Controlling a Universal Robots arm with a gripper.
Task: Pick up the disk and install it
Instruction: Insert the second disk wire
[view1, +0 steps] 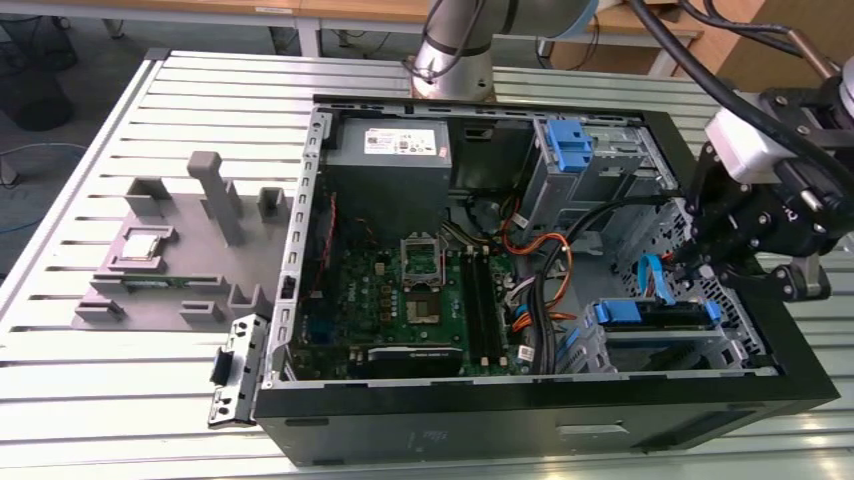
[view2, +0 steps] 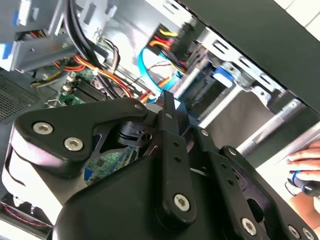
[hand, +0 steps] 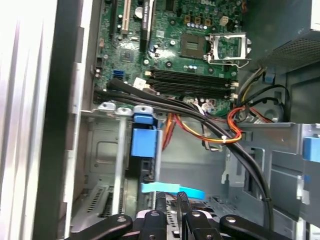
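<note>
disk (view1: 650, 313) in its bay, long axis level — tool (view1: 747, 268) just above

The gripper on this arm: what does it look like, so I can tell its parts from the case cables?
The gripper is matte black, built of flat linkage bars joined by silver screws, plain in both wrist views. In the exterior view it hangs from a white block at the wrist, with thick black cables looping overhead. The arm's base column is silver-grey metal.
</note>
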